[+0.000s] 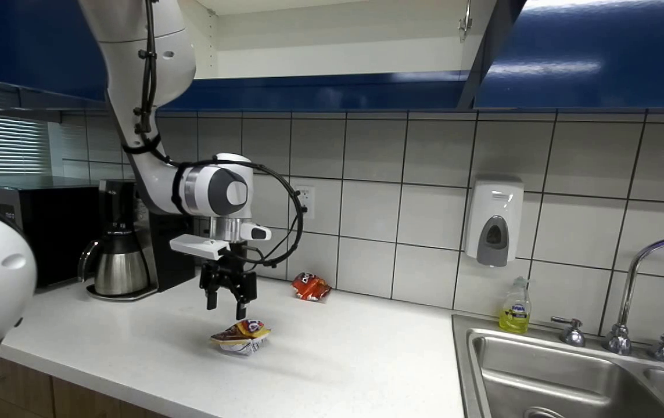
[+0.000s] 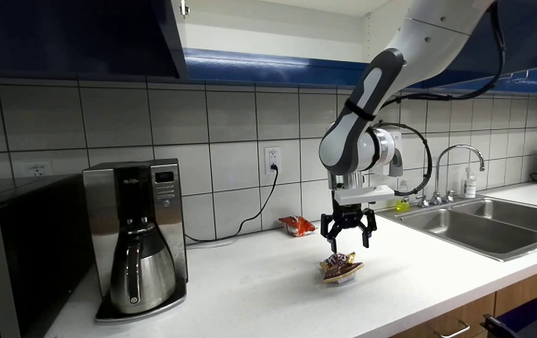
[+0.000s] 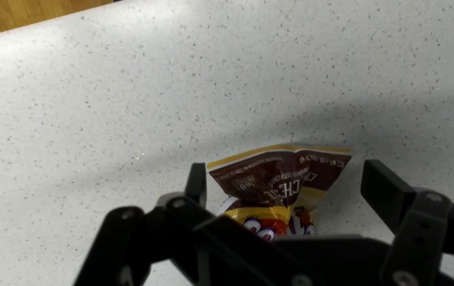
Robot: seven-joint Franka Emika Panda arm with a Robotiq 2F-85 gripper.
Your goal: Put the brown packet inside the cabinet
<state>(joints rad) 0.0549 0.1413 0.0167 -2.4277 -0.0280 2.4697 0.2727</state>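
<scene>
My arm (image 1: 170, 75) slopes down across an end of the cabinet (image 1: 332, 92) in both exterior views, then bends so that my pincer (image 2: 349, 245) points straight down. It hangs just above the brown packet (image 2: 342, 270), fingers (image 3: 387, 190) spread well apart. In the wrist view the brown packet shows between them, its lower part covered by me; whether a fingertip touches it I cannot tell. It lies crumpled on the table (image 1: 337, 360).

White table runs from it to the front edge, which cuts the upper left corner of the wrist view. Sideways, I have table as far as the sink (image 1: 469, 377). High above, the cabinet shows its white inside, with the blue lower rim between that and my level.

Farther back, near the wall (image 1: 427, 212), lies a red packet (image 1: 311, 287). The coffee maker (image 2: 141, 263) stands well apart, just beside the microwave (image 2: 38, 253).
</scene>
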